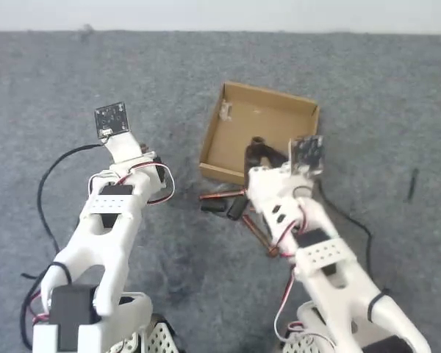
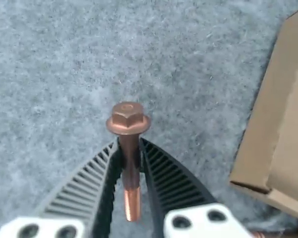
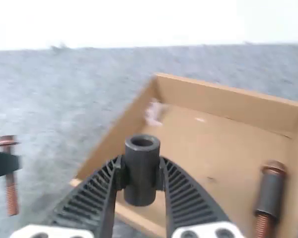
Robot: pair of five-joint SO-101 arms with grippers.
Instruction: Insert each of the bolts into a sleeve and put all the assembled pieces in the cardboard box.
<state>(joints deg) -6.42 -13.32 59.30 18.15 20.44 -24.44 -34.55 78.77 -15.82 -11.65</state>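
1. The left gripper (image 2: 128,148) is gripping a copper bolt (image 2: 128,163) by the shank. Its jaws are closed tight on it, and the hex head is sticking out past the fingertips. It is hanging over the grey carpet (image 2: 64,59), near the cardboard box (image 2: 278,124).
2. The right gripper (image 3: 141,171) is pinching a black sleeve (image 3: 141,148), jaws pressed against its sides and the open bore showing, above the box's near edge.
3. One assembled piece (image 3: 269,191), a bolt seated in a sleeve, is lying inside the box against a side wall.
4. Spare bolts (image 1: 259,229) and spare sleeves (image 1: 219,205) are lying loose on the carpet just outside the box, between the two arms.
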